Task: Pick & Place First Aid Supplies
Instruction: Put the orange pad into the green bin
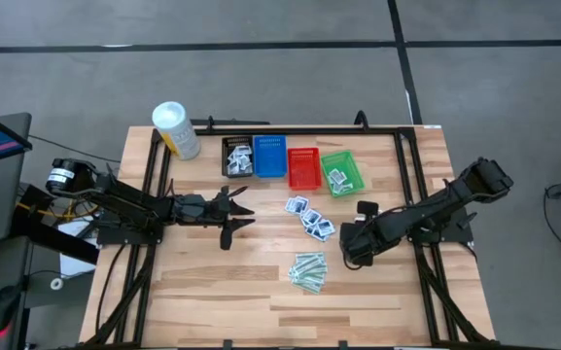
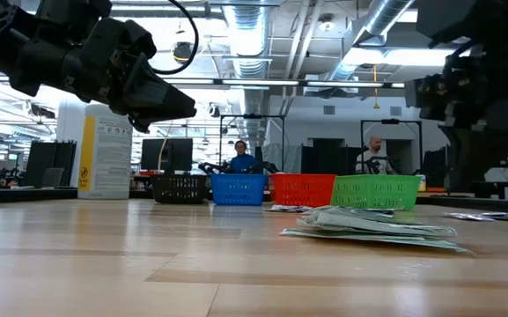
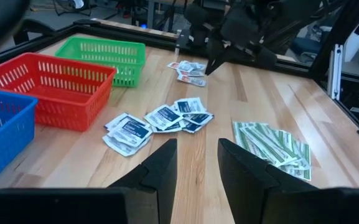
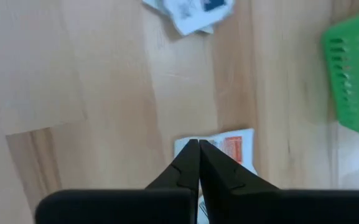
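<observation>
White packets with blue print (image 1: 309, 219) lie loose at mid-table, and pale-green strips (image 1: 309, 270) are heaped nearer the front edge. My right gripper (image 4: 198, 143) points steeply down, shut, with its tips over the edge of a white packet with red print (image 4: 232, 149). A few such packets (image 3: 188, 68) lie on the wood beside it. My left gripper (image 3: 198, 149) hovers open at the table's left, pointing nearly level toward the blue-print packets (image 3: 160, 118) and touching nothing. My right gripper has its shut fingertips at one edge of the red-print packet (image 4: 195, 144), coming from above and pointing steeply down. The fingers cover the meeting place, so I cannot tell whether they pinch the packet or only stand above it.
Along the far side stands a row of small baskets: black (image 1: 237, 156), blue (image 1: 269, 156), red (image 1: 303, 168) and green (image 1: 341, 172); the black and green hold packets. A tall white tub (image 1: 176, 129) is at the far left. People show in the room beyond.
</observation>
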